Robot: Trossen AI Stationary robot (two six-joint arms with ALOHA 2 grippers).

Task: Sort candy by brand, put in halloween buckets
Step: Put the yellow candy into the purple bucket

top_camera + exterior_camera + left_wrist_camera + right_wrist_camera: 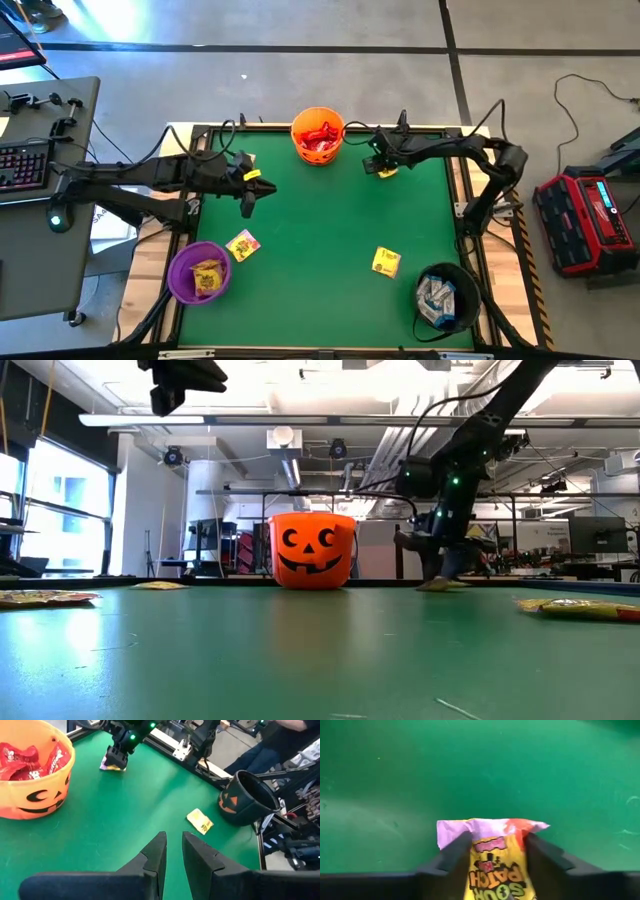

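Near the frame's top, right of the orange bucket point(318, 136), the right pincer point(496, 851) straddles a yellow packet point(492, 865) lying on the green surface point(320, 240), fingers apparently mid-close, and could pinch only wrapper and drop it.

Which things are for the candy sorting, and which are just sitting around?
For the job: orange bucket, purple bucket, black bucket, yellow candy packets, right gripper at one yellow packet, left gripper above the table.
Just around: keyboard, red machine on the floor.
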